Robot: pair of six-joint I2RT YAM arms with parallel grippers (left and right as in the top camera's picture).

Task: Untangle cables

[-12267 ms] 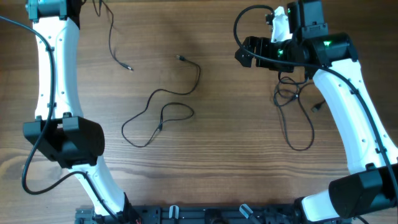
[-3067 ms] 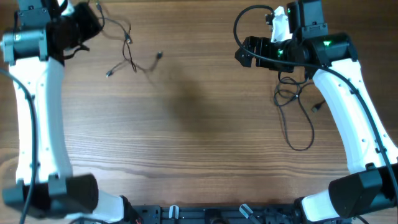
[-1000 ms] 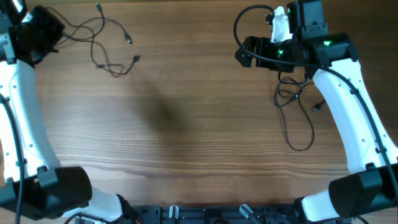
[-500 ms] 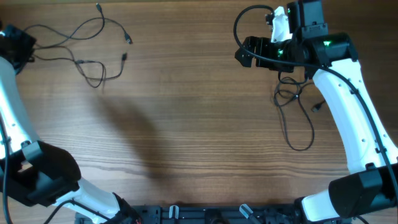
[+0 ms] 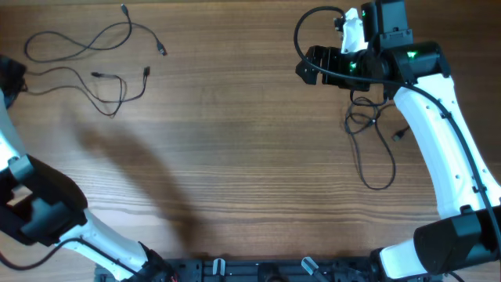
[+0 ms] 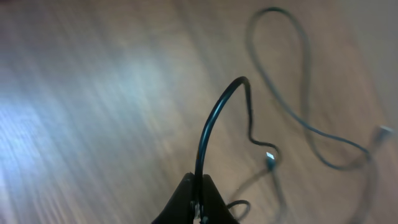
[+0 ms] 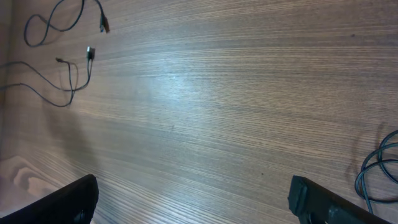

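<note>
L hand (image 6: pixel 198 204) pinched shut on held cable (image 6: pixel 214 118), gripping it at far-left edge of tabletop (image 5: pixel 235 157), prob. to draw it clear of 2nd cable (image 5: pixel 94 41) lying just above it. R hand (image 7: pixel 194 186) wide, empty, held high beside 3rd cable (image 5: pixel 364 124), a loose coil by R arm, likely already sorted. Count: 3 cables I think: 2 top-left, near each other, seemingly not crossing (can't be sure), 1 right. 2 hands.

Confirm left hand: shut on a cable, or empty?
Shut on a cable. Left wrist view: left hand pinched closed, thin black cable rising from it.
</note>
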